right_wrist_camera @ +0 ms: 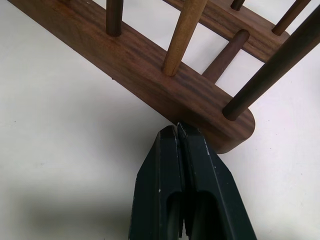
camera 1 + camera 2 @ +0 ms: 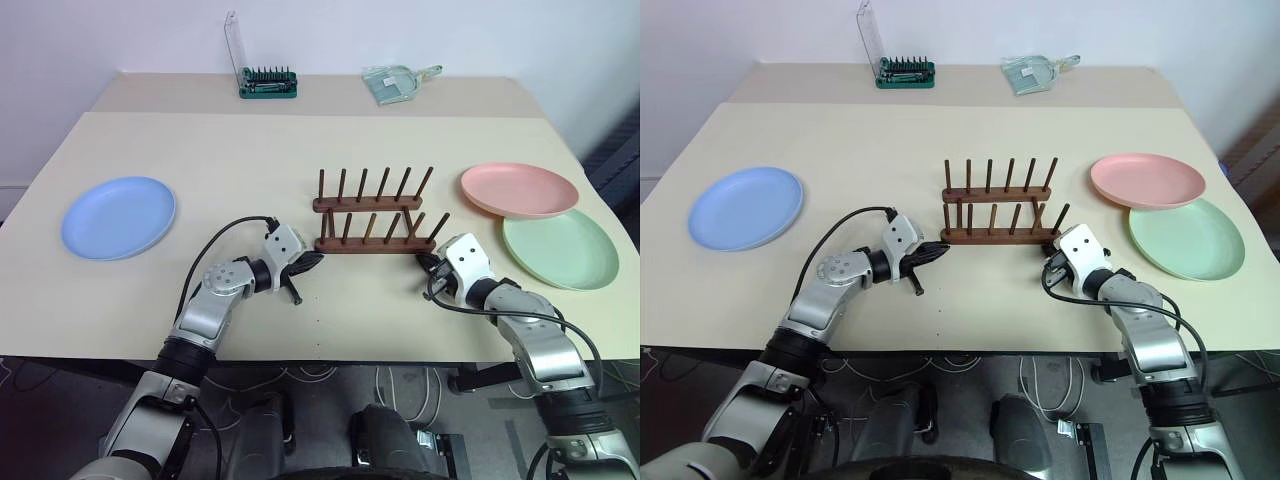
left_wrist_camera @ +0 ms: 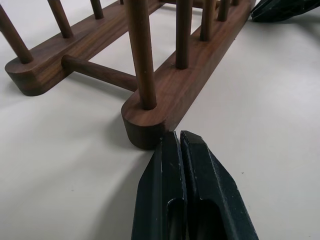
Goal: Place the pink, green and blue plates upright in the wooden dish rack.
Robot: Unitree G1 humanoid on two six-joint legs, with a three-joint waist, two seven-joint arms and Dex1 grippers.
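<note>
Black fingers of the left gripper (image 3: 179, 137) are pressed together, empty, their tips at the left end of the near rail of the wooden dish rack (image 2: 375, 215). The right gripper (image 1: 177, 129) is likewise clenched on nothing, its tips against the right end of that same rail. The rack stands mid-table with no plates in it. The pink plate (image 2: 518, 189) lies flat to the right of the rack, its near edge overlapping the green plate (image 2: 560, 248). The blue plate (image 2: 118, 217) lies flat well apart at the left of the table (image 2: 250, 150).
</note>
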